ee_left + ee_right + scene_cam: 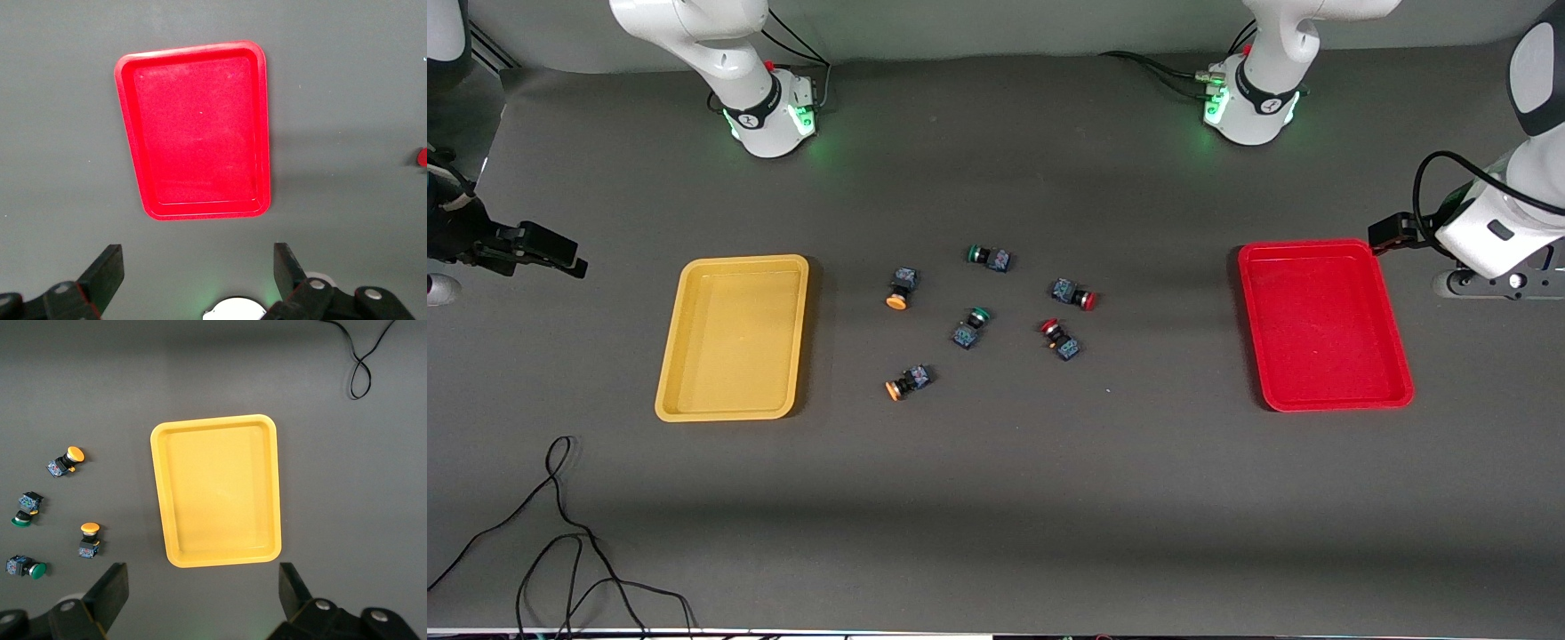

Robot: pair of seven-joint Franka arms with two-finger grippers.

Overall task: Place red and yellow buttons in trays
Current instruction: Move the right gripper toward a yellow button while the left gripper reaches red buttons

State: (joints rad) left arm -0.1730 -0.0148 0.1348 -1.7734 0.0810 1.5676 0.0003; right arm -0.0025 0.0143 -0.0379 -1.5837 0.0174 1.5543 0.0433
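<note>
Nothing is sorted yet: both trays, the yellow tray (734,338) and the red tray (1323,325), are empty, the four red and yellow buttons (897,298) lie between them (among green-capped buttons (987,257)), and the left gripper (197,273) and the right gripper (203,593) each hover over its tray with jaws wide, holding nothing.

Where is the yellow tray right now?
The yellow tray lies on the table toward the right arm's end, beside the two orange-capped buttons.
</note>
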